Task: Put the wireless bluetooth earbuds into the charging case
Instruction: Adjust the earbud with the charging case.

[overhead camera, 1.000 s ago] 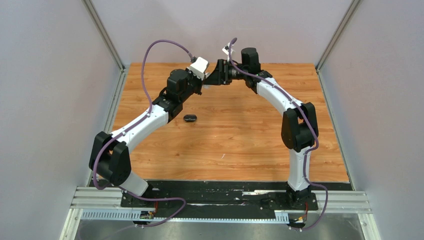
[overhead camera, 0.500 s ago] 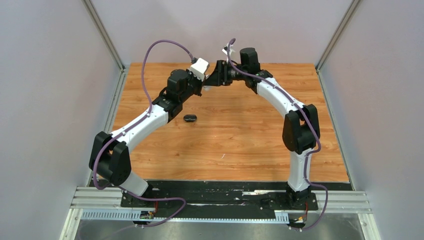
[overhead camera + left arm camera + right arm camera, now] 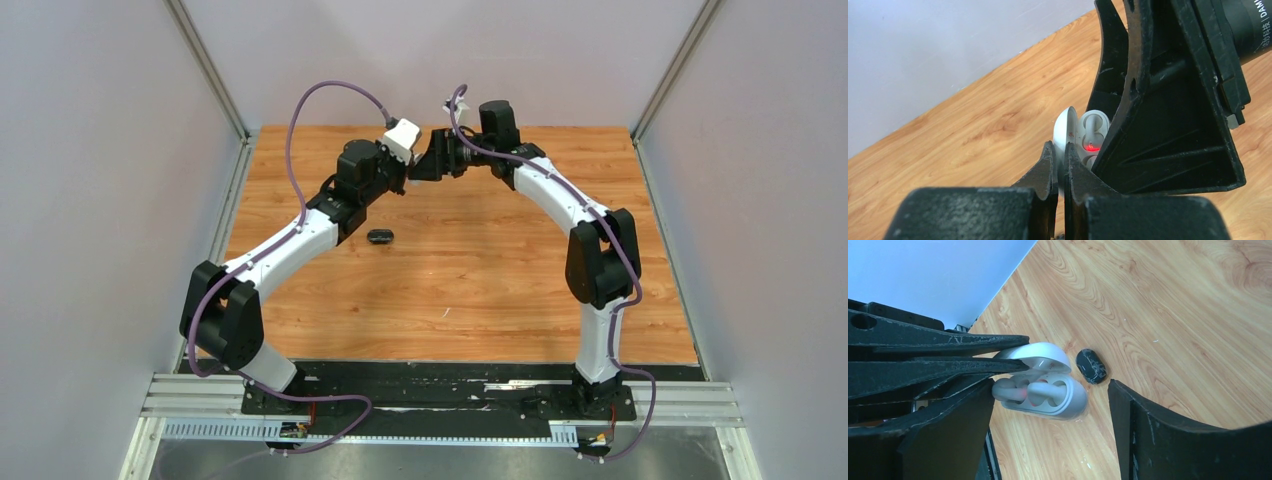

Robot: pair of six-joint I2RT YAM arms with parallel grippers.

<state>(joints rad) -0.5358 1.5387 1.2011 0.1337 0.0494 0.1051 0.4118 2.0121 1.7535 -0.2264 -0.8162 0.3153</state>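
Note:
A white charging case (image 3: 1053, 402) hangs open above the table, with a red light inside (image 3: 1091, 148). Two white earbuds (image 3: 1040, 390) lie in its wells. My left gripper (image 3: 1059, 150) is shut on the case's raised lid (image 3: 1043, 352); its fingers (image 3: 948, 367) come in from the left in the right wrist view. My right gripper (image 3: 1048, 440) is open, its jaws on either side of the case, the left one close to a bud. In the top view both grippers meet at the far middle (image 3: 415, 170) and hide the white case. No black earbuds show.
A black pebble-shaped case (image 3: 379, 237) lies shut on the wooden table (image 3: 480, 280) just near of the left wrist; it also shows in the right wrist view (image 3: 1091, 366). Grey walls close in the table on the left, the right and the back.
The right gripper has shifted slightly left toward the left gripper, and the left wrist has edged down a little. The black case has not moved.

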